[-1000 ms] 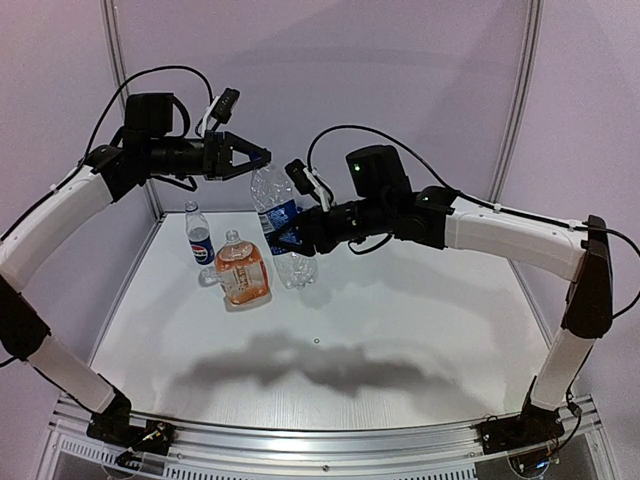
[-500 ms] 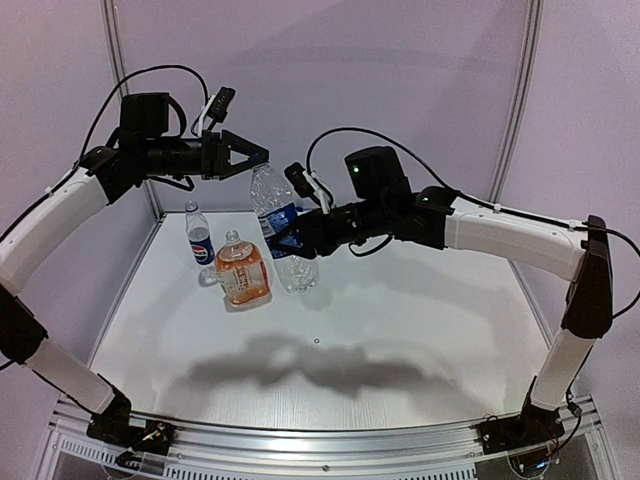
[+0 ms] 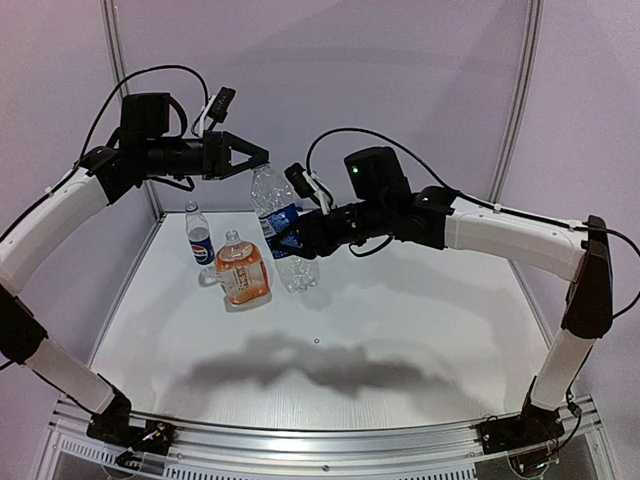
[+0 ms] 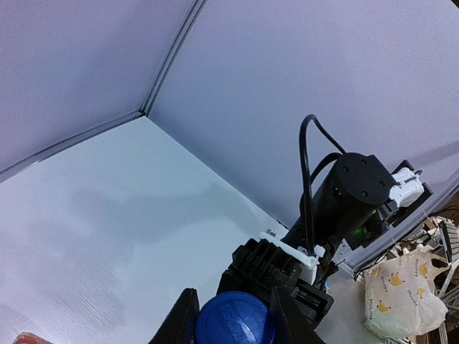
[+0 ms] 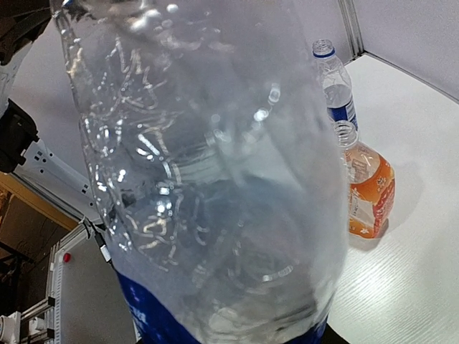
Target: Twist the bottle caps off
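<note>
Left gripper: jaws pinched shut on blue cap, right at top of tall bottle. Right gripper: clamped around that bottle at its blue label.

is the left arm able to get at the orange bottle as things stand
Probably not yet: the left gripper is shut on the blue cap of the clear bottle. The orange bottle itself stands unobstructed.
</note>
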Controlling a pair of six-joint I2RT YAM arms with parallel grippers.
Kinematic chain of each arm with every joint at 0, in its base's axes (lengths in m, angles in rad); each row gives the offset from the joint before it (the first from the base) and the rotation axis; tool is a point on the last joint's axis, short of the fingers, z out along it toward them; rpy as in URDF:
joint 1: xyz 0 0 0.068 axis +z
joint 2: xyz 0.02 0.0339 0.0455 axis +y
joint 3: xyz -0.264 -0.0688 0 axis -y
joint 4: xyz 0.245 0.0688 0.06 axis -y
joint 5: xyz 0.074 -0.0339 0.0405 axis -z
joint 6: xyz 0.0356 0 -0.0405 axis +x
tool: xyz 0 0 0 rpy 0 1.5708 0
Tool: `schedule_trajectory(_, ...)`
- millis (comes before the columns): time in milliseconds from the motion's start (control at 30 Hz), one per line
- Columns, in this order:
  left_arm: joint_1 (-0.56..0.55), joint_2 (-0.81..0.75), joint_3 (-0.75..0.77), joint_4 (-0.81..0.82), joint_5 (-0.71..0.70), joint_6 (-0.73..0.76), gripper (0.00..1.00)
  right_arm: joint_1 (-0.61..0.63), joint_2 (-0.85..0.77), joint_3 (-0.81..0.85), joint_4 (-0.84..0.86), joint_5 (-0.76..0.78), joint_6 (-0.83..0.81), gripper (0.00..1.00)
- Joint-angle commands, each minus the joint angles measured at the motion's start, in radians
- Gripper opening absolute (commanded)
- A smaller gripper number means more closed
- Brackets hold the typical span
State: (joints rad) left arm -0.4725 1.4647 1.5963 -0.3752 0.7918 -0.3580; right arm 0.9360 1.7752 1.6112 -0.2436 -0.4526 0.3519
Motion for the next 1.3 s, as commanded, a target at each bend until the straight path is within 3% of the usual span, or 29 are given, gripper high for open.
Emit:
schedule_trajectory(0,-0.037,0.009,0.016,-0.084,-0.14,-0.018,0.06,0.01,0.028,0.059,-0.069,0.21,0.013,0.42)
schedule_trajectory(167,-0.104,0.068,0.132,-0.322,-0.496,-0.136,0.0,0.033,0.15,0.269,-0.255,0.532,0.025,0.39)
schedule_trajectory(300,-0.116,0.136,0.278,-0.481,-0.585,-0.18,0.0,0.05,0.196,0.34,-0.279,0.6,0.013,0.39)
schedule_trajectory(433,-0.118,0.132,0.278,-0.456,-0.586,-0.178,0.01,0.054,0.175,0.302,-0.258,0.592,0.0,0.39)
schedule_trajectory(500,-0.115,0.12,0.283,-0.445,-0.581,-0.167,0.08,0.053,0.158,0.27,-0.24,0.586,0.004,0.39)
schedule_trajectory(567,-0.107,0.1,0.282,-0.425,-0.561,-0.154,0.21,0.054,0.134,0.225,-0.213,0.563,0.009,0.39)
schedule_trajectory(667,-0.087,0.054,0.259,-0.371,-0.52,-0.136,0.54,0.055,0.094,0.164,-0.171,0.529,0.015,0.39)
schedule_trajectory(800,-0.047,-0.014,0.196,-0.26,-0.438,-0.115,0.77,0.054,0.057,0.099,-0.14,0.493,0.022,0.39)
schedule_trajectory(1033,0.035,-0.092,0.103,-0.18,-0.21,0.011,0.9,0.053,0.011,0.039,-0.086,0.389,-0.005,0.39)
schedule_trajectory(1267,0.094,-0.18,-0.027,-0.017,0.038,0.09,0.9,0.053,-0.028,0.004,0.03,0.15,-0.036,0.39)
